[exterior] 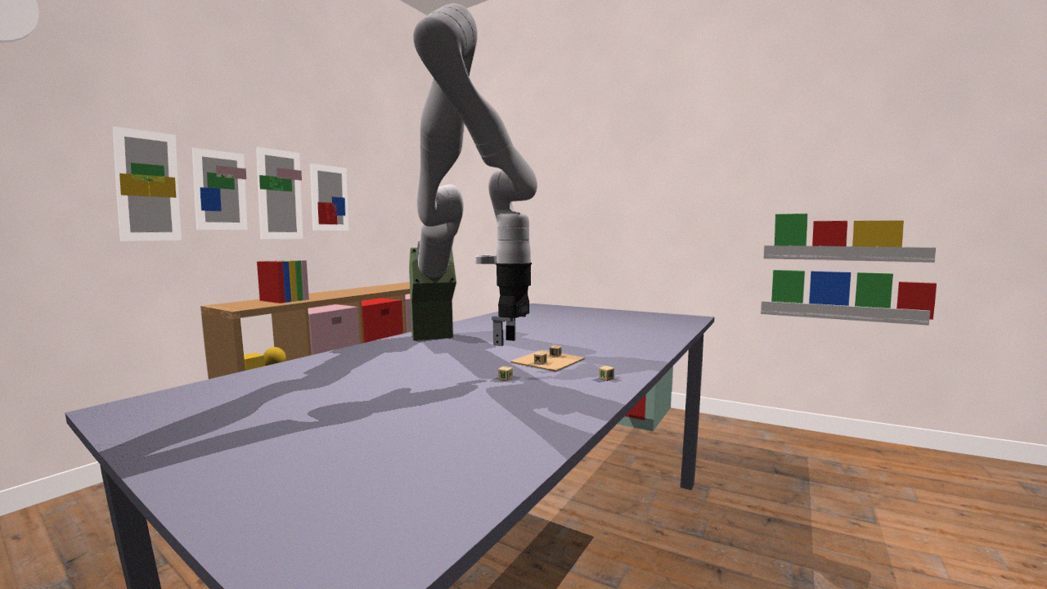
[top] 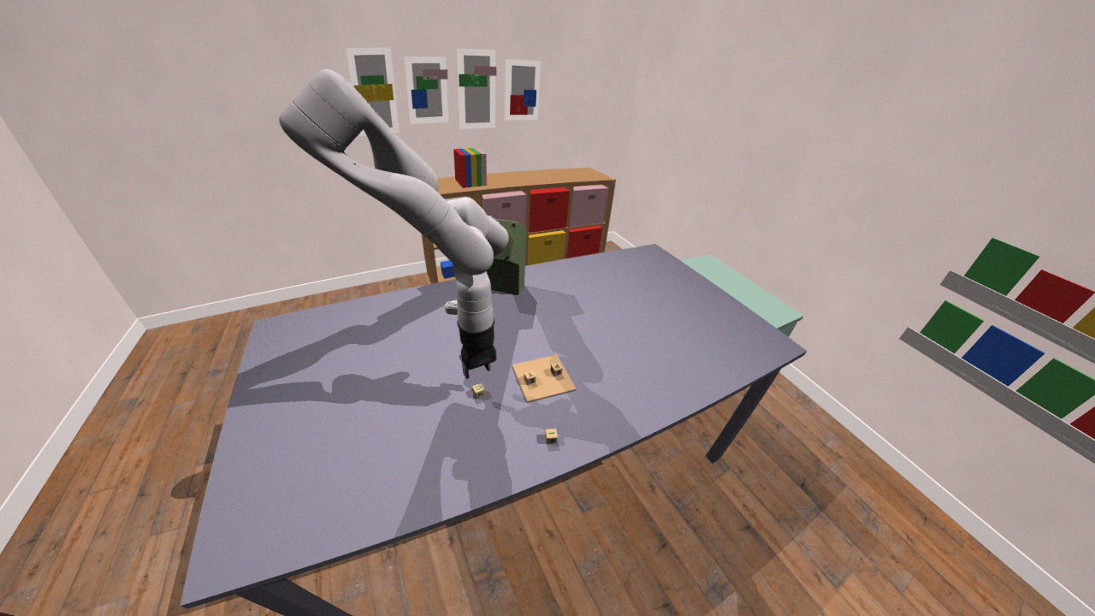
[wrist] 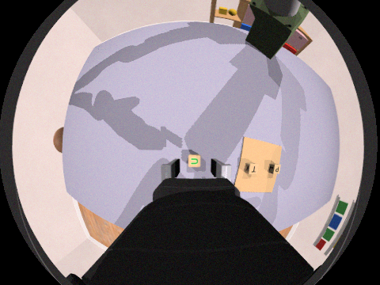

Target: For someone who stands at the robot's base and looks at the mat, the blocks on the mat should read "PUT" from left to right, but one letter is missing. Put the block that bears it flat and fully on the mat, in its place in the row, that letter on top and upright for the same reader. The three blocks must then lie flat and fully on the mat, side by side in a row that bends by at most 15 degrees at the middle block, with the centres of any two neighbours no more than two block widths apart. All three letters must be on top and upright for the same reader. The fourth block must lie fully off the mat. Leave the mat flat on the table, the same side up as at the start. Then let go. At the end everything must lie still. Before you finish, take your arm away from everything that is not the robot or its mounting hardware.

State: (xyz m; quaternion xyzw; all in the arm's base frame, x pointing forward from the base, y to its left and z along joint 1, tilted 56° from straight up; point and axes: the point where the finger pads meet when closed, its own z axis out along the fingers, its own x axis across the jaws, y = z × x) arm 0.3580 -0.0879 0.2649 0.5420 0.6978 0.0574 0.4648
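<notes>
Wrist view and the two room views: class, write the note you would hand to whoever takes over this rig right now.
Hand: open, empty, above the U block.
Mat: flat on the table, with the T block and P block on it, a gap between them.
Fourth block: off the mat.
Done: hand lined up over the U block.
Left: grasp it, set it between P and T, U up, release.

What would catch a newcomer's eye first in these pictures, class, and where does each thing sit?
The tall grey arm bends down from its base at the table's far side, its open gripper hanging just above a block marked U. Beside it lies a tan mat with two blocks on it, T and P. A fourth block sits alone nearer the table's front edge.
</notes>
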